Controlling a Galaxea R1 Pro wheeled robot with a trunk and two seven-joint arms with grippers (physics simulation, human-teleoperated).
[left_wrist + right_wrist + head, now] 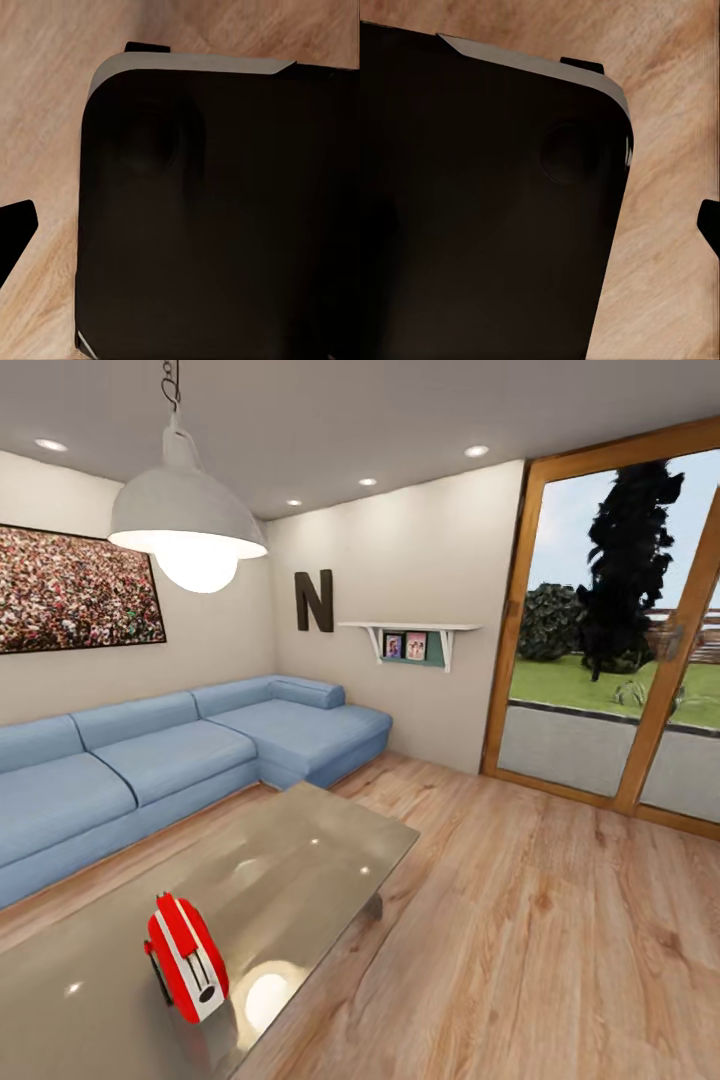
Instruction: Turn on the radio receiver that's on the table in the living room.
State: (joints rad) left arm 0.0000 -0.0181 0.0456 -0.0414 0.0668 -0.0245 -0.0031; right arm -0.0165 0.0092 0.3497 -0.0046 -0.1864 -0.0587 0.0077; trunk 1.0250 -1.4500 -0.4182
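A home living room: a blue corner sofa (pixel 180 750), a framed crowd picture (pixel 75 590), a hanging lamp (pixel 187 520), wood floor (pixel 560 940) and garden doors (pixel 620 630).

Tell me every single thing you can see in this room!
radio receiver: one, red with white stripes, on the table's near end.
table: one, glossy grey-beige, low, in front of the sofa.
sofa: one, blue, L-shaped, along the walls.
crowd picture: one, dark-framed, above the sofa.
lamp: one, white, hanging, lit.
letter N: one, dark, on the wall.
shelf: one, white, holding two small photos.
glass door: wood-framed, garden beyond.
floor: light wood.
robot base: dark, seen from both wrist views.
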